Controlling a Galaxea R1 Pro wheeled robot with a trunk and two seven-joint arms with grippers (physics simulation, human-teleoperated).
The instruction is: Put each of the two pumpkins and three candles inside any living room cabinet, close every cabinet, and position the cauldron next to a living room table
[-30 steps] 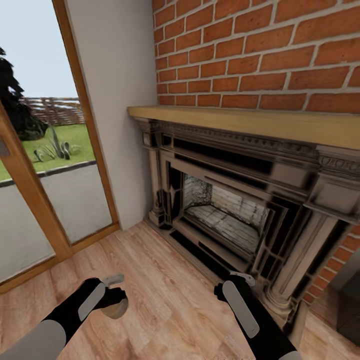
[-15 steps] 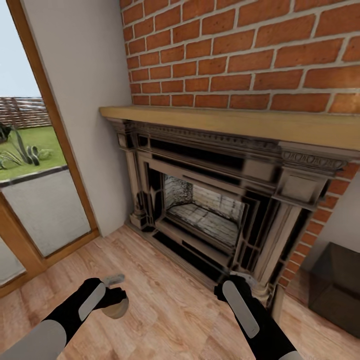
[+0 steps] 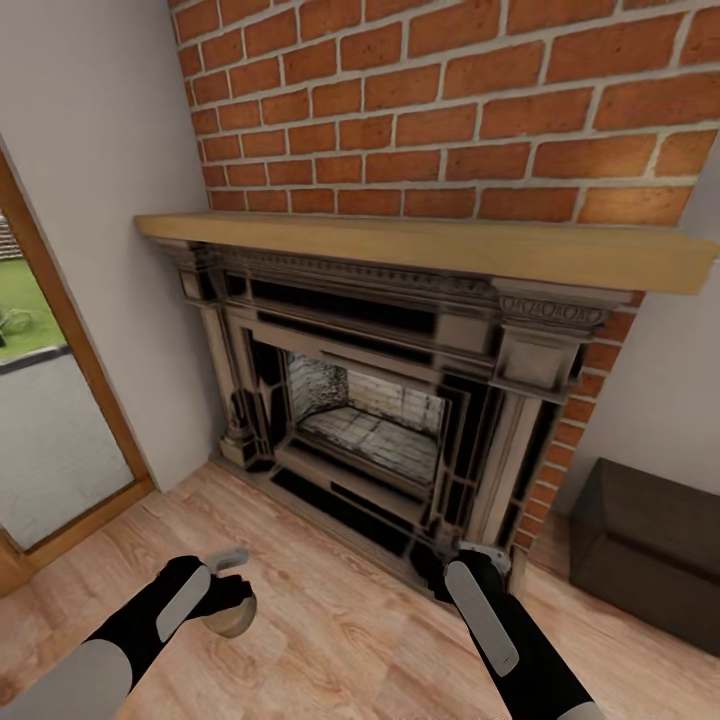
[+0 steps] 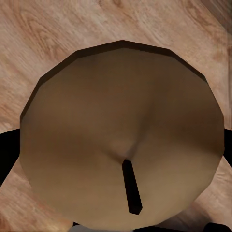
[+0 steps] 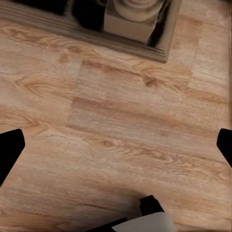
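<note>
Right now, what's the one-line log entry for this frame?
phase: transit | left gripper: shut on candle | right gripper: open, empty | ahead: fireplace | cabinet: at right

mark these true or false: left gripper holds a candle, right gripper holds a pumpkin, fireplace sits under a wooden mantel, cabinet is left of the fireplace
1. The left gripper holds a stubby grey-beige cylinder candle. True.
2. The right gripper holds a pumpkin. False: it is open with nothing between its fingers, over the wooden plank floor.
3. The dark carved fireplace sits under a light wooden mantel shelf. True.
4. The low dark-brown cabinet stands left of the fireplace. False: it stands to its right.
</note>
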